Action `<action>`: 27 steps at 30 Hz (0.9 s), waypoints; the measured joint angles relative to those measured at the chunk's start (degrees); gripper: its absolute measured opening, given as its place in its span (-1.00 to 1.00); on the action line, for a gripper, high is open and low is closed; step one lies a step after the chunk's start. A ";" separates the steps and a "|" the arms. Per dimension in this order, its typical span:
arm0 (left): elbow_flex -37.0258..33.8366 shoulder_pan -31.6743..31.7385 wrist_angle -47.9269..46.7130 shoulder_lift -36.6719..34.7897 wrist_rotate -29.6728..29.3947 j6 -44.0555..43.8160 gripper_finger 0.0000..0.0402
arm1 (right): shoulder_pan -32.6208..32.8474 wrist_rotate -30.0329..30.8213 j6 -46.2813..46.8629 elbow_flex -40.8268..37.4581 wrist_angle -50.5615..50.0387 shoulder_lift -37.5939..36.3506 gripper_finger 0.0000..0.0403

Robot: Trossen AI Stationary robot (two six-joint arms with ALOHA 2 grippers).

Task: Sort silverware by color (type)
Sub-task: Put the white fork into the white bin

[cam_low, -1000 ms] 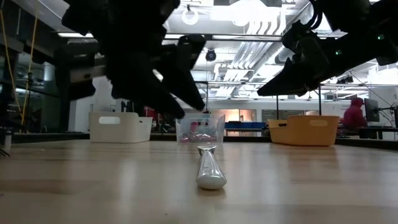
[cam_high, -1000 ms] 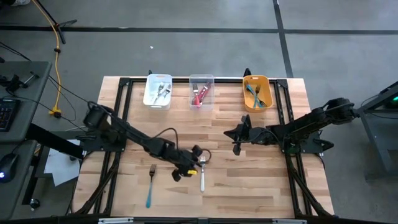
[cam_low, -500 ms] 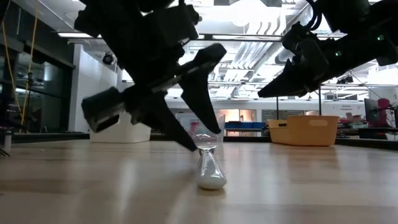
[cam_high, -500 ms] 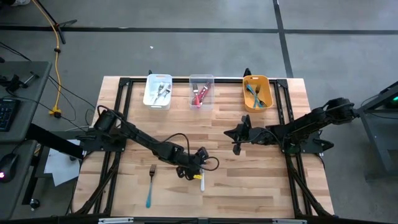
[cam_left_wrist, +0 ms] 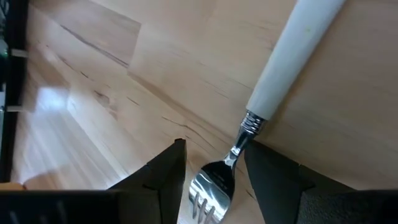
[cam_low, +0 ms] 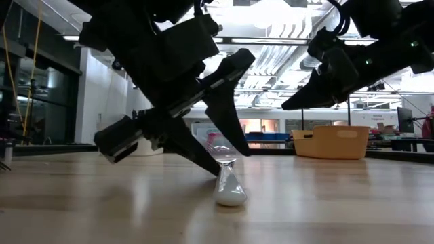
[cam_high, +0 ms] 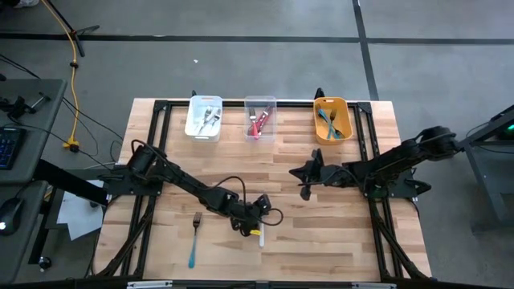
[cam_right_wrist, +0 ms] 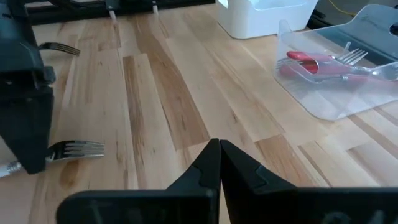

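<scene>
A white-handled fork (cam_high: pixel 259 233) lies flat on the table; its handle (cam_left_wrist: pixel 292 56) and silver head (cam_left_wrist: pixel 211 186) show in the left wrist view. My left gripper (cam_high: pixel 255 218) is open and down at the table, its fingers (cam_left_wrist: pixel 168 171) on either side of the fork's neck (cam_left_wrist: pixel 241 138). A teal-handled fork (cam_high: pixel 193 238) lies to the left of it. My right gripper (cam_high: pixel 304 185) is shut and hovers above the table's right half, touching nothing. My left gripper comes at the white fork slanting down from the table's left, its two fingers astride the neck (cam_left_wrist: pixel 241 138) between head and handle. One finger (cam_left_wrist: pixel 267 174) stands right beside the neck; whether it touches it, I cannot tell. The fork lies flat on the table.
Three bins stand along the far edge: a white one (cam_high: pixel 204 118) with forks, a clear one (cam_high: pixel 259 118) with red-handled forks (cam_right_wrist: pixel 311 62), and an orange one (cam_high: pixel 332 120) with teal forks. A black frame edges the table. Bare wood lies between the arms.
My left gripper has moved down onto the white fork, tipping so its fingers point steeply at the table. It now covers the fork's head in the high view. The fork has stayed in place.
</scene>
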 joint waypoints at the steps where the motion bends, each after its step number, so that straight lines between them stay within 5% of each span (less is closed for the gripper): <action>1: 0.00 0.00 0.41 0.21 -0.06 0.00 -0.20 | 0.00 0.00 0.02 0.00 0.37 0.45 -1.00; 7: -0.07 0.02 1.64 0.56 -0.83 -1.36 -0.32 | 0.00 0.00 0.28 0.00 1.98 3.36 -1.00; 16: -0.15 0.17 1.22 0.70 -0.88 -0.19 -0.94 | 0.00 -0.02 -0.17 0.00 3.82 5.26 -1.00; 27: -0.21 -0.22 -2.50 -0.31 -6.08 -4.85 -0.99 | 0.00 -0.08 -0.17 0.00 3.82 5.26 -1.00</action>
